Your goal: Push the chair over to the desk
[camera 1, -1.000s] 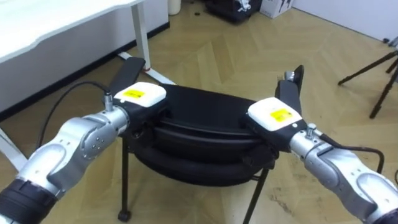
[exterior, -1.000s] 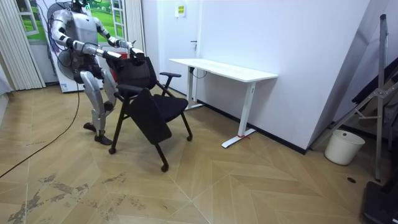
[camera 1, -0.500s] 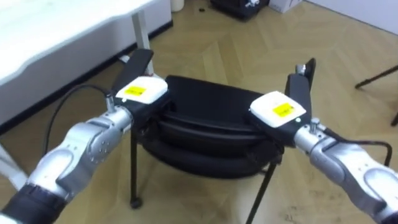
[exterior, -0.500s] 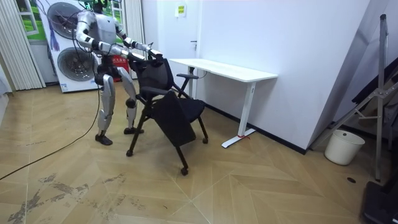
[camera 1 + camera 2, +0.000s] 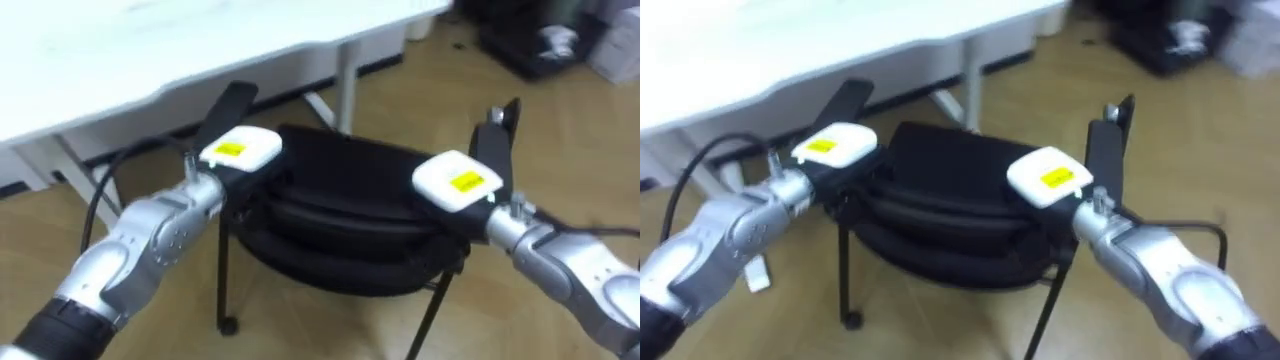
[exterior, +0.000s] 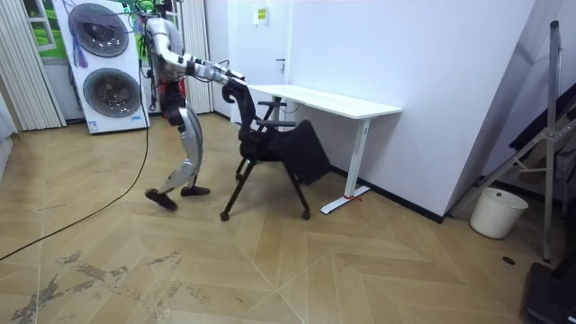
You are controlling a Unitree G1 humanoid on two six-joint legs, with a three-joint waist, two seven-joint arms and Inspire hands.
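Black chair (image 5: 350, 205) stands at your 12 o'clock, near the white desk (image 5: 150, 50) at 11. Your left hand (image 5: 240, 152) and right hand (image 5: 456, 184) lie on its backrest; their grip you cannot tell.

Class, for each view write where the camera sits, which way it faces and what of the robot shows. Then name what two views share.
Left eye view: on the robot's head, facing down and forward at the black metal-legged chair before the white desk; both forearms show, left hand and right hand on the chair's back.
Right eye view: same head, slightly aside; same scene, forearms and hands.
Room view: off in the room, facing the desk; robot behind the chair, its head out of view.
Shared: chair and desk in all.
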